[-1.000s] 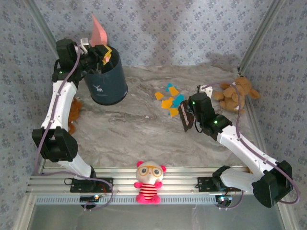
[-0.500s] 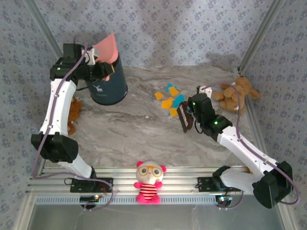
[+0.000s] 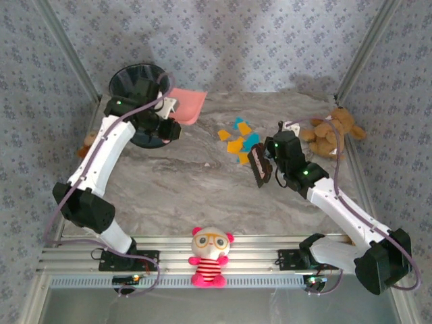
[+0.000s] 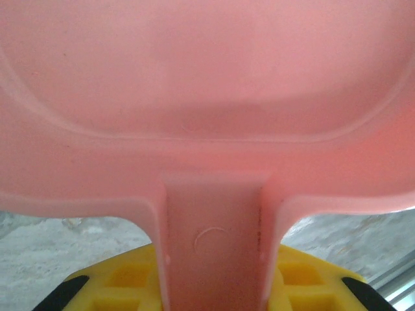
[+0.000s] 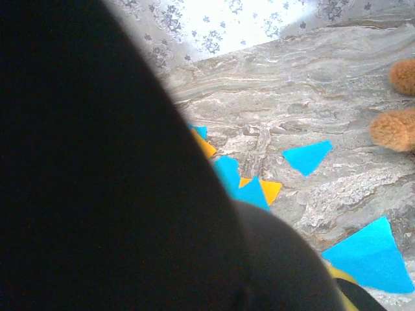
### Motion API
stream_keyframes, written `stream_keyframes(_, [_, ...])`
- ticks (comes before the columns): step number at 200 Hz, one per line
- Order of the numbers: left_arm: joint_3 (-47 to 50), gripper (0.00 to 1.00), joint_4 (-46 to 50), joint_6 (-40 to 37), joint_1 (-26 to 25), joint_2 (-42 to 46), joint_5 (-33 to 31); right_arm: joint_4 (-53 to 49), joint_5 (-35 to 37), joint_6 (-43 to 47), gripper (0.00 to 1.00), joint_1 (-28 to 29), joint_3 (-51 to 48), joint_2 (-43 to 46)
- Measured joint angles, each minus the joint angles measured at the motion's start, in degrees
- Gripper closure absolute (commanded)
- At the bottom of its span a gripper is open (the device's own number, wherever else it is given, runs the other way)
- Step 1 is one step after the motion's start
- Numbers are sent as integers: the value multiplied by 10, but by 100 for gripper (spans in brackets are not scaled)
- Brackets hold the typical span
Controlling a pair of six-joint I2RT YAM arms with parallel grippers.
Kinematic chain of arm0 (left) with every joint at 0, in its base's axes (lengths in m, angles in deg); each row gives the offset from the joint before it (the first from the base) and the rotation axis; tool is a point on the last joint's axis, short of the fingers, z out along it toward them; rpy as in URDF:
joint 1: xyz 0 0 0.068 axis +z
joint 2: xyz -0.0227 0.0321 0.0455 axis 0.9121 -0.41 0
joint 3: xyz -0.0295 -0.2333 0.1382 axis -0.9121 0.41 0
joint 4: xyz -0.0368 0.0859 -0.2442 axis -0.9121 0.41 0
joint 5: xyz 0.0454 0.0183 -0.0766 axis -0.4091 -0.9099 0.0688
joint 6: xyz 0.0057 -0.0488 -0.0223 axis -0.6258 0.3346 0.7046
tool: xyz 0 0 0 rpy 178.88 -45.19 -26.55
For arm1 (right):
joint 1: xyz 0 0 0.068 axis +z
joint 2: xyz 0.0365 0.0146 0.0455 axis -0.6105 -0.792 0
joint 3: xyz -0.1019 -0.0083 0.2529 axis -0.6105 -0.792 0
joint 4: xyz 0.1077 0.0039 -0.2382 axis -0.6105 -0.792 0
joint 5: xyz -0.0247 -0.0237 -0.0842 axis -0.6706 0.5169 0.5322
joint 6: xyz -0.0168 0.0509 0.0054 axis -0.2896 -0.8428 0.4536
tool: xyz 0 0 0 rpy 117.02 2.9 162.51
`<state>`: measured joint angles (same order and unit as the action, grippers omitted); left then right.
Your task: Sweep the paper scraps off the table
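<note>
Several orange and blue paper scraps [image 3: 239, 140] lie in a cluster on the marbled table [image 3: 196, 179], right of centre. My left gripper [image 3: 167, 116] is shut on the handle [image 4: 214, 240] of a pink dustpan [image 3: 187, 105], held well above the table's back left, next to the bin. The pan [image 4: 207, 97] spreads wide ahead of the yellow fingers [image 4: 123, 288]. My right gripper [image 3: 268, 165] is shut on a black brush [image 3: 259, 165], just near-right of the scraps. The brush [image 5: 97, 168] hides the left half of the right wrist view; scraps [image 5: 308, 156] lie beyond it.
A dark blue bin [image 3: 138, 84] stands at the back left corner, its mouth open. A brown teddy bear [image 3: 332, 131] lies at the right edge, its paw [image 5: 394, 129] near the scraps. A small brown toy [image 3: 90, 140] sits far left. A pink doll [image 3: 210, 257] sits on the front rail.
The left arm swung the dustpan from over the bin down and right, out above the table. The bin stands where it was, now with its mouth uncovered. The right arm barely moved.
</note>
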<state>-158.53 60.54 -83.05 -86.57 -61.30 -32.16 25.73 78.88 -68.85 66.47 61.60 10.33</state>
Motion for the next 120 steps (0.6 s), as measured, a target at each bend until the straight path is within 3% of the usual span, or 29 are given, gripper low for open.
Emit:
stream_keyframes(73, [97,100,4,-99,-113,-21,-105,-5,-9,20,100,-36,0,9])
stream_keyframes(120, [123,100,4,-158,-140,-56,-119,-35,8,50,100,-87,0,32])
